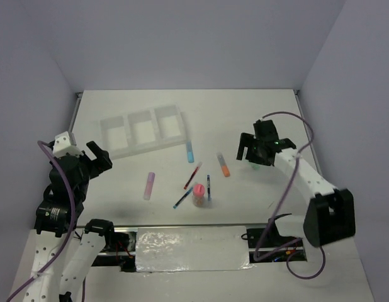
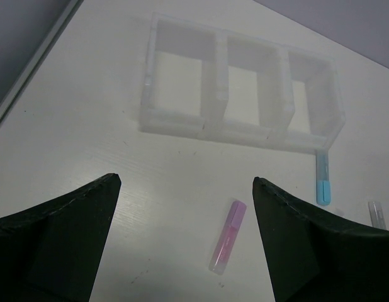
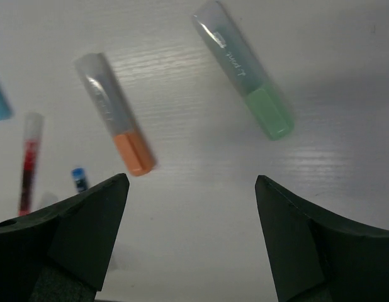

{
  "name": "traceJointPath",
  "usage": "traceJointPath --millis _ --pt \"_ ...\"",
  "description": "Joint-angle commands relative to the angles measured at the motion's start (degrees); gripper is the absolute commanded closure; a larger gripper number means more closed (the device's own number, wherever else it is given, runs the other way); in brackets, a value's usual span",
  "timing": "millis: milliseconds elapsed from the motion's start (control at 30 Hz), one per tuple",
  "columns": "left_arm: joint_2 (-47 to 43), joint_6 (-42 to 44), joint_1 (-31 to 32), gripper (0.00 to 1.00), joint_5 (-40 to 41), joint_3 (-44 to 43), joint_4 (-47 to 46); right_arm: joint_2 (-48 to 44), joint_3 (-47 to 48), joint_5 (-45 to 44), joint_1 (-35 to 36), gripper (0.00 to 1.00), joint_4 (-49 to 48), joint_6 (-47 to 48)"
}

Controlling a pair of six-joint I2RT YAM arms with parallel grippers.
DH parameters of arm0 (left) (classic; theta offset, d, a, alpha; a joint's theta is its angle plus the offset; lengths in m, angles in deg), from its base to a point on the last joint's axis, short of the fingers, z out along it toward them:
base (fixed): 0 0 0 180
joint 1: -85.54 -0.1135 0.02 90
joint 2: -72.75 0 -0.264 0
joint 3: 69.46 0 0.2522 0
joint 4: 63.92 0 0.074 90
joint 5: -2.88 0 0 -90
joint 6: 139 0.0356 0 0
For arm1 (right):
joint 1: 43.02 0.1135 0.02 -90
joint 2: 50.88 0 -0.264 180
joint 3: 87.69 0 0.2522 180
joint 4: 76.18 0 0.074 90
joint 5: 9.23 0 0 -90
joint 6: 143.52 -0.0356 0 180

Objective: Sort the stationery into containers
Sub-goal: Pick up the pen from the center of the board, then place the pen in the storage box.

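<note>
The white three-compartment tray (image 1: 144, 129) stands at the back left with all compartments empty; the left wrist view shows it too (image 2: 216, 82). The pink highlighter (image 1: 148, 185) (image 2: 227, 237) lies in front of it, the blue highlighter (image 1: 190, 151) (image 2: 323, 179) by its right corner. The orange highlighter (image 1: 224, 165) (image 3: 116, 113), red pen (image 1: 192, 175), blue pen (image 1: 182, 197), dark pen (image 1: 208, 187) and pink-capped jar (image 1: 198, 194) lie mid-table. The green highlighter (image 3: 245, 69) lies below my right gripper (image 1: 254, 148) (image 3: 191, 179), which is open and empty. My left gripper (image 1: 99, 157) (image 2: 185, 181) is open and empty, left of the pink highlighter.
The table's left edge (image 1: 75, 110) runs close to the tray. A foil-covered strip (image 1: 188, 248) lies along the near edge between the arm bases. The right wrist view also shows the red pen (image 3: 29, 160) and the blue pen's tip (image 3: 79, 178).
</note>
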State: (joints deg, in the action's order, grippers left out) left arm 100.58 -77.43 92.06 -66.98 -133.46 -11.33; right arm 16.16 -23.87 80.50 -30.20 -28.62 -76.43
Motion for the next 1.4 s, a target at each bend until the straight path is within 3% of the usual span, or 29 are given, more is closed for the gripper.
traceJointPath --millis 0,100,200,467,567,667,700,733,900,967,1067,1200,1367 --pt "1.3 1.6 0.0 0.01 -2.3 0.1 -2.9 8.2 5.6 -9.8 0.7 0.12 -1.8 3.7" --pt "2.1 1.9 0.1 0.01 -3.2 0.1 -3.1 18.7 11.1 -12.8 0.2 0.15 -0.2 8.0" --pt "2.5 2.2 0.2 0.01 -4.0 0.1 -3.2 28.0 14.1 -10.4 -1.1 0.21 0.7 9.6" --pt "2.6 2.6 0.7 0.01 -5.0 0.3 -3.7 36.5 15.1 -11.5 -2.5 0.3 -0.3 10.2" --pt "2.7 2.7 0.8 0.01 -5.3 0.2 -3.7 36.7 15.3 -6.6 -2.8 0.47 -1.1 11.0" --pt "2.5 2.8 0.9 0.01 -5.5 0.3 -3.8 35.8 14.5 -1.3 -2.7 0.71 -2.1 11.3" --pt "2.5 2.8 0.9 0.01 -5.6 0.3 -3.8 34.8 14.3 1.8 -2.7 0.97 -2.4 11.4" --pt "2.4 2.8 0.9 0.01 -5.6 0.4 -3.9 34.1 14.2 2.4 -2.8 1.0 -2.9 11.1" --pt "2.7 2.9 0.9 0.01 -6.2 0.3 -4.1 29.7 19.7 3.0 3.5 1.0 -2.4 9.8" --pt "2.9 3.0 0.9 0.01 -6.3 0.4 -4.1 29.9 26.7 3.7 6.3 1.0 -1.9 11.0" --pt "3.2 3.0 1.0 0.01 -6.2 0.2 -3.9 34.7 38.9 9.6 10.4 0.99 -0.7 12.2" --pt "3.1 2.8 1.0 0.01 -5.6 0.2 -3.8 48.9 60.9 11.9 13.3 0.98 5.1 11.7" --pt "3.5 2.8 1.2 0.01 -5.5 0.1 -3.7 59.6 72.1 21.2 14.3 0.97 0.7 6.5"
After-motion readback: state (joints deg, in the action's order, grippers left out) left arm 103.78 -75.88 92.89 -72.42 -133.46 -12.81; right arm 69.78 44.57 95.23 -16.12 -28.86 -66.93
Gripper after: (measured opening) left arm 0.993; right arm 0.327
